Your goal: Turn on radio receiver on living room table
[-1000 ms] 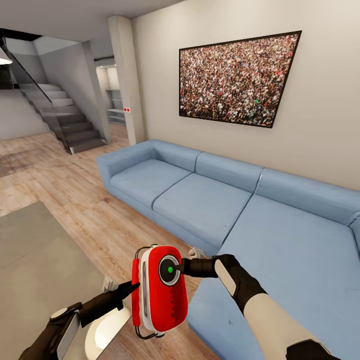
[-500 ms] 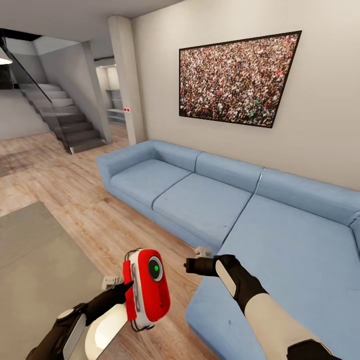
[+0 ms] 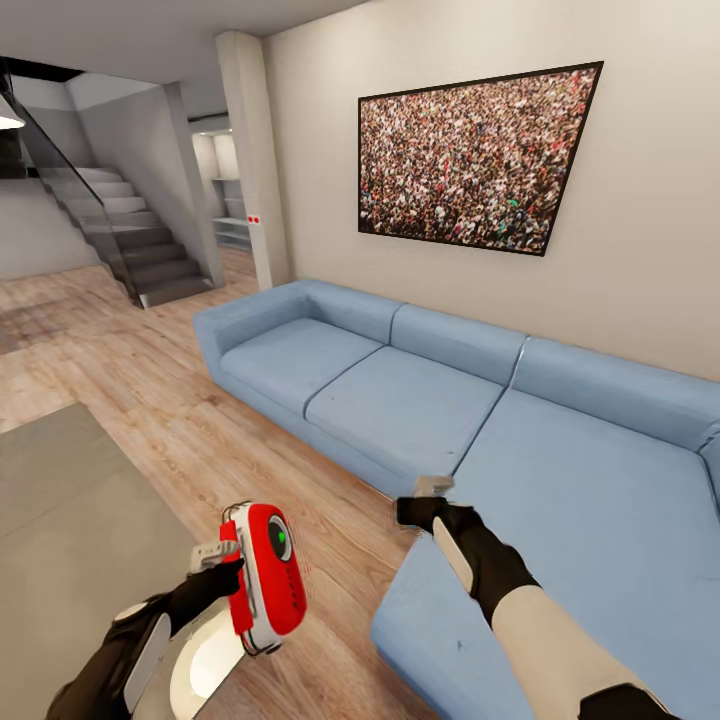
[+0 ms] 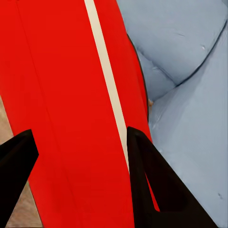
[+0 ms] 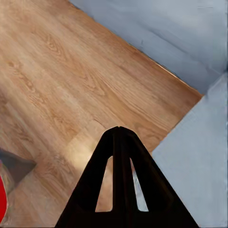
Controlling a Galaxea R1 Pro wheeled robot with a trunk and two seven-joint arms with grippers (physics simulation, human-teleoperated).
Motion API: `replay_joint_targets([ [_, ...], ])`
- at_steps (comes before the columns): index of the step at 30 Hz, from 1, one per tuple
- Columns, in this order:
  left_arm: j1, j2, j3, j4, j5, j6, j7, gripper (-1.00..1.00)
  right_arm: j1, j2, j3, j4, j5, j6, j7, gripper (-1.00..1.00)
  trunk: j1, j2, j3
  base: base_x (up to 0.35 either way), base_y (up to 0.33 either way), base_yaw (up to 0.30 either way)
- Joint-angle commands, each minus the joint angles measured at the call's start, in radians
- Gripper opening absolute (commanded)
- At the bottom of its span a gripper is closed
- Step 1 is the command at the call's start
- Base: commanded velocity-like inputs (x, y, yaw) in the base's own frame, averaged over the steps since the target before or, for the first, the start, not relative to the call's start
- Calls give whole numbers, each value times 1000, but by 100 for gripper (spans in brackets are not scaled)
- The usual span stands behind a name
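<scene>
now left gripper (image 3: 228, 570) clamps radio receiver (image 3: 268, 582); right gripper (image 3: 408, 512) closed.

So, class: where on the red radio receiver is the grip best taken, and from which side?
Across its narrow red edges, from the back, as the left end effector does: the radio receiver is a slim box standing upright, and this leaves its front dial uncovered.
</scene>
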State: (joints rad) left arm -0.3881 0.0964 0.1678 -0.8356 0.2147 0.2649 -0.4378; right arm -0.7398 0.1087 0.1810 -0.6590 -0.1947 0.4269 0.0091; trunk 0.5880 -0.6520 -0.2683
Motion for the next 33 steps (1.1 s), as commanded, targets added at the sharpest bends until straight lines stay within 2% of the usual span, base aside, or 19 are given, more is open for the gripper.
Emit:
replay_joint_targets([
  [1, 0, -2, -1, -15, 8, 14, 16, -100, 2, -2, 0, -19, -1, -5, -42, -100, 0, 0, 0, 0, 0, 0],
  [3, 0, -3, -1, -33, 7, 31, 35, -100, 7, -5, -1, -70, 0, -10, -117, -100, 0, 0, 0, 0, 0, 0],
  [4, 0, -4, 0, -37, 7, 35, 41, -100, 15, -7, -1, -91, 0, -11, -133, -100, 0, 0, 0, 0, 0, 0],
  [6, 0, -3, 0, -44, 7, 53, 58, -100, 45, -21, -1, -144, 0, -12, -151, -100, 0, 0, 0, 0, 0, 0],
  [8, 0, -1, 0, -62, 8, 80, 86, -100, 100, -40, -1, -243, 0, -9, -158, -100, 0, 0, 0, 0, 0, 0],
  [12, 0, 1, 0, -86, 7, 95, 117, -100, 187, -51, -2, -384, 0, 6, -162, -100, 0, 0, 0, 0, 0, 0],
  [17, 4, 3, 12, -116, 8, 97, 149, -100, 243, -54, -2, -415, -1, 22, -162, -100, 0, 0, 0, 0, 0, 0],
  [21, 7, 4, 58, -148, 7, 99, 154, -100, 269, -56, -2, -421, 0, 20, -162, -100, 0, 0, 0, 0, 0, 0],
  [22, 10, 3, 76, -159, 6, 102, 155, -100, 276, -56, -2, -422, 0, 20, -161, -100, 0, 0, 0, 0, 0, 0],
  [23, 28, 0, 110, -203, 2, 127, 190, -100, 287, -56, -2, -424, 1, 19, -163, -100, 0, 0, 0, 0, 0, 0],
  [25, 31, -3, 115, -210, 3, 156, 214, -100, 288, -56, -5, -426, 11, 18, -172, -100, 0, 0, 0, 0, 0, 0],
  [27, 33, -5, 117, -213, 2, 174, 229, -100, 289, -57, -17, -429, 31, 18, -236, -100, 0, 0, 0, 0, 0, 0],
  [30, 35, -7, 117, -214, 2, 186, 276, -100, 296, -58, -25, -443, 36, 17, -407, -100, 0, 0, 0, 0, 0, 0],
  [31, 35, -8, 117, -214, 3, 189, 305, -100, 298, -58, -26, -447, 34, 21, -445, -100, 0, 0, 0, 0, 0, 0],
  [33, 35, -21, 118, -214, 5, 193, 407, -100, 299, -58, -27, -450, 33, 24, -471, -100, 0, 0, 0, 0, 0, 0],
])
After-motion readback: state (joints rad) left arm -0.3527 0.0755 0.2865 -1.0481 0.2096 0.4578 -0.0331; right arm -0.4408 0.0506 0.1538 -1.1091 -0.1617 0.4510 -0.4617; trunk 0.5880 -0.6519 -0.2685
